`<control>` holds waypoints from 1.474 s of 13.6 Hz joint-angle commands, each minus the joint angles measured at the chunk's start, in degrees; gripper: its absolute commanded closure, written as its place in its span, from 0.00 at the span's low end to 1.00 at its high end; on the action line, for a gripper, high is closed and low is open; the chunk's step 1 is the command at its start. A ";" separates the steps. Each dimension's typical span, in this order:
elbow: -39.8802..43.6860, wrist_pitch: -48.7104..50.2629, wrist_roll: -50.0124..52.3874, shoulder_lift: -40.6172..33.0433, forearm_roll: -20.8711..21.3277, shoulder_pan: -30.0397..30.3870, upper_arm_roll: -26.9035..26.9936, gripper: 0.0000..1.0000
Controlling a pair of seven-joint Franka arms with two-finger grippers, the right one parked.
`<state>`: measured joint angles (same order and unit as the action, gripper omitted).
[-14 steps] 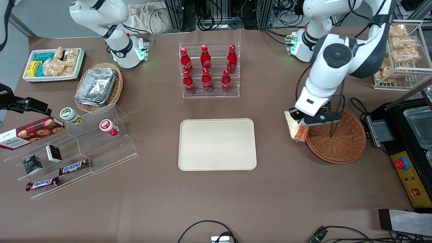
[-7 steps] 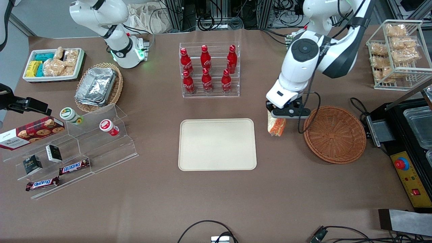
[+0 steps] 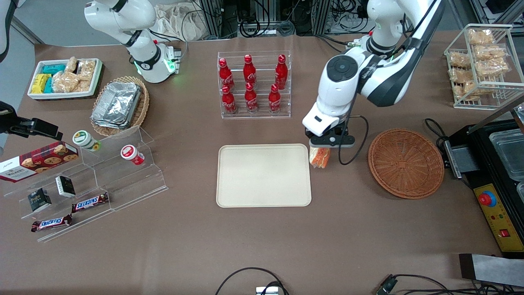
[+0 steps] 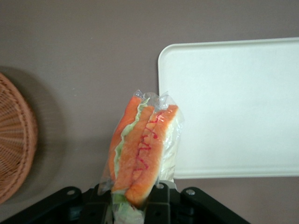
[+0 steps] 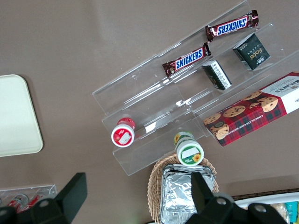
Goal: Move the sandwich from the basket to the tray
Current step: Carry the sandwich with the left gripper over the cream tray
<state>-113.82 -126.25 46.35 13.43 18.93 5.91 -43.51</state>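
Cream tray (image 3: 263, 175) bare, nothing set on it yet; sandwich (image 3: 319, 157) out of basket, hanging in air just beside tray's edge toward working arm's end; gripper (image 3: 327, 144) clamped on its wrapped end; wicker basket (image 3: 406, 163) holds nothing; judged remaining: carry over tray, lower, release.

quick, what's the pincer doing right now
Left arm's pincer: shut on the sandwich, held in the air between the basket and the tray, right at the tray's edge.

Brown table (image 3: 262, 246) with cables and metal frames above.
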 commanded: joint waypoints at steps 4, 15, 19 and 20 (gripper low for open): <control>8.07 1.36 9.28 10.73 8.31 -4.06 -0.08 0.75; 14.33 1.36 19.39 24.18 21.32 -8.90 0.36 0.76; 14.41 1.27 19.39 26.03 22.46 -8.99 0.36 0.76; 14.85 1.27 19.30 26.73 22.55 -9.07 0.36 0.76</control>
<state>-101.35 -126.17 64.36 38.51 39.90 -2.15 -43.22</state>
